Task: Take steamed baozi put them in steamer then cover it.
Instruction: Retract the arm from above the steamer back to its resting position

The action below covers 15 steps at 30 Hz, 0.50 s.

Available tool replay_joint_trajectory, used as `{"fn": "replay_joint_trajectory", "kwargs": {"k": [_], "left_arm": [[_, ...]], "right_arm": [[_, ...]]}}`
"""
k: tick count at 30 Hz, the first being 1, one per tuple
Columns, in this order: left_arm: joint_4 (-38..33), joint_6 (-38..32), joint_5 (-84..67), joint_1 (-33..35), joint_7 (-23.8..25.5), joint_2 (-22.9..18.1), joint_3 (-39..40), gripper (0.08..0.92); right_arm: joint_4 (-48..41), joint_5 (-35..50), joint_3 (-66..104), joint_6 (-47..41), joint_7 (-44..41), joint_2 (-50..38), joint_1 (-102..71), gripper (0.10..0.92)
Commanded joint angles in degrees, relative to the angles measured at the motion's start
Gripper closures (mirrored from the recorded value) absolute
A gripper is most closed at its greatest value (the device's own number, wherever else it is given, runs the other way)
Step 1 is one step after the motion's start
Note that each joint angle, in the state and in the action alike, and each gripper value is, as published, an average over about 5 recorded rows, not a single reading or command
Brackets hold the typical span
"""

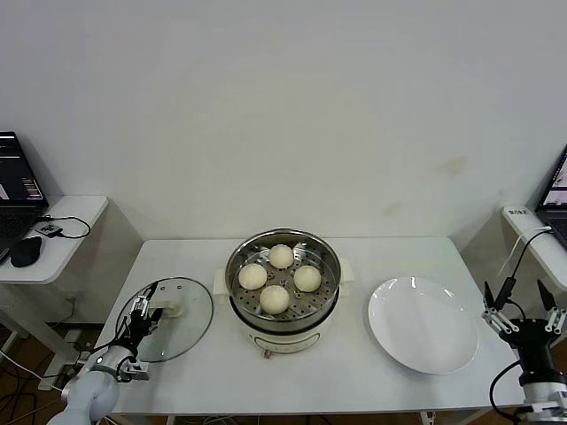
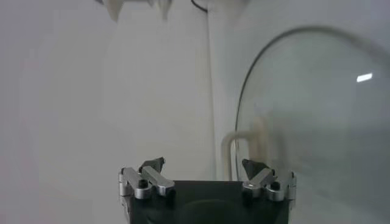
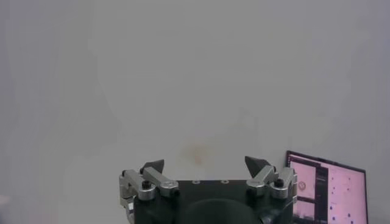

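Four cream-white baozi (image 1: 280, 276) lie on the perforated tray inside the steel steamer (image 1: 282, 312), which stands at the table's middle. The clear glass cover (image 1: 182, 332) with its cream handle (image 1: 166, 311) lies flat on the table to the steamer's left. My left gripper (image 1: 140, 312) is open at the cover's left rim, close to the handle. In the left wrist view the cover (image 2: 317, 115) and its handle (image 2: 234, 143) lie just beyond the open left gripper (image 2: 204, 164). My right gripper (image 1: 517, 305) is open and empty, raised off the table's right edge; the right wrist view shows it (image 3: 204, 163) facing the wall.
A flat white plate (image 1: 423, 324) lies right of the steamer. A side table (image 1: 53, 232) with a laptop (image 1: 18, 190) and mouse stands at far left. Another laptop (image 1: 556, 190) stands at far right, and shows in the right wrist view (image 3: 329, 192).
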Motion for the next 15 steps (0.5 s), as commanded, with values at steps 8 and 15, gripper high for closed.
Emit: {"fn": "replay_joint_trajectory", "kwargs": {"k": [8,15], "left_arm": [[2.87,0.43,-0.37,-3.90,0.98,-0.01,0.97,0.177],[2.55,0.61,-0.90,-3.89,1.56,0.07,0.90,0.177]], "right_arm": [[-0.45,-0.32,-0.44,0.25,-0.30,0.55,-0.54,0.203],[-0.45,-0.69,-1.03,0.29,-0.43,0.88,-0.63,0.203]]}}
